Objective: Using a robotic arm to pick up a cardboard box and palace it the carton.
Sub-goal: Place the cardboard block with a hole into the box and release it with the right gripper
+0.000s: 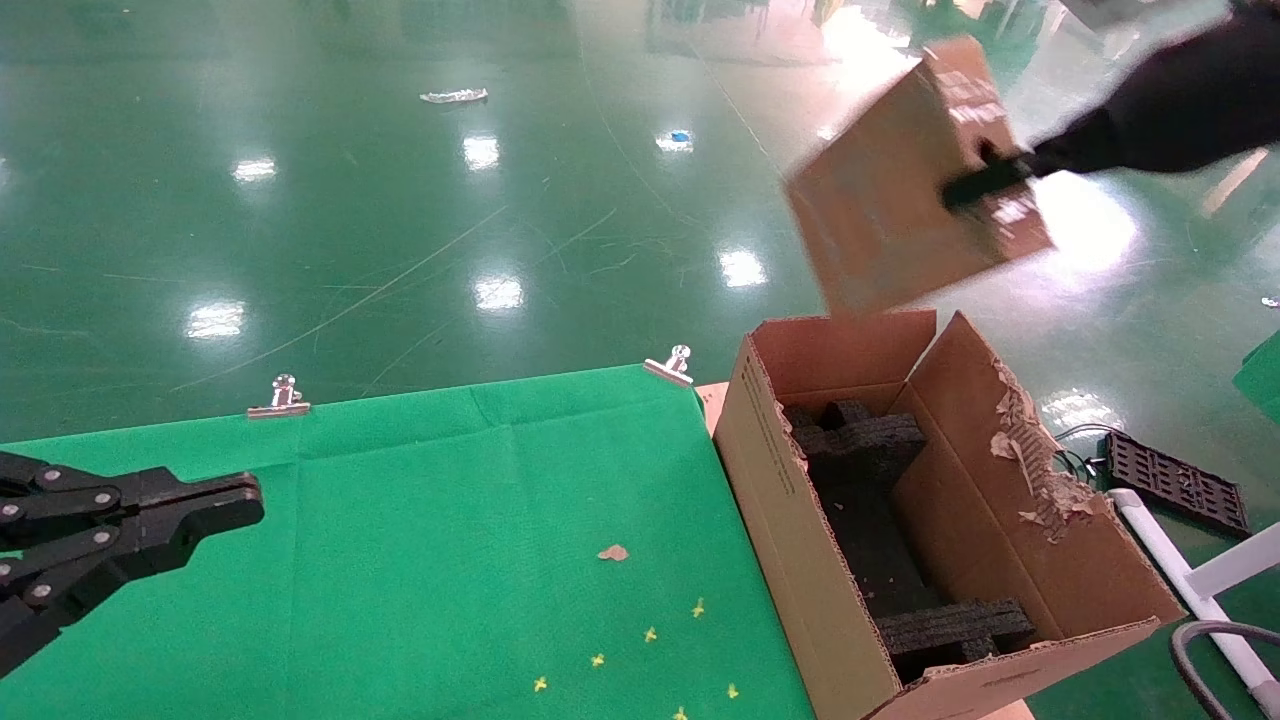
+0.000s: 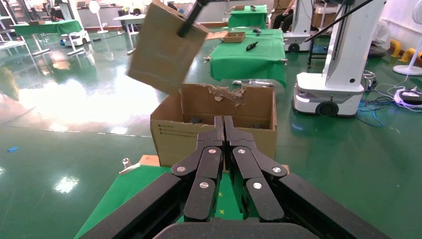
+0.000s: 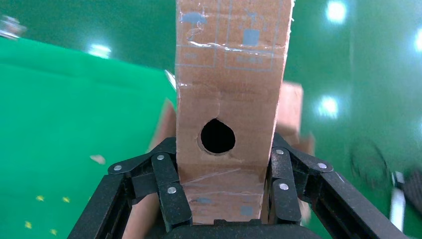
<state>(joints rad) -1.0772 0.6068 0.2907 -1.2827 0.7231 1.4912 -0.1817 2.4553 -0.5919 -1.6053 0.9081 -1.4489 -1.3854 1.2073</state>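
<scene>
My right gripper (image 1: pixel 985 180) is shut on the cardboard box (image 1: pixel 905 190), a flat reddish-brown slab, and holds it tilted in the air above the far end of the carton (image 1: pixel 800 520). In the right wrist view the box (image 3: pixel 231 84) sits between the fingers (image 3: pixel 169 186) with its round hole facing the camera. The carton is large, brown and open, with a ragged torn flap and black foam inserts (image 1: pixel 880 500) inside. It stands at the right edge of the green table. My left gripper (image 1: pixel 235 500) is shut and empty over the table's left side; it also shows in the left wrist view (image 2: pixel 224 122).
The table (image 1: pixel 450 520) has a green cloth held by metal clips (image 1: pixel 670 365). A cardboard scrap (image 1: pixel 612 552) and yellow marks lie on it. A black tray (image 1: pixel 1175 480) and white frame lie on the floor right of the carton. A white robot base (image 2: pixel 338 74) stands beyond the carton.
</scene>
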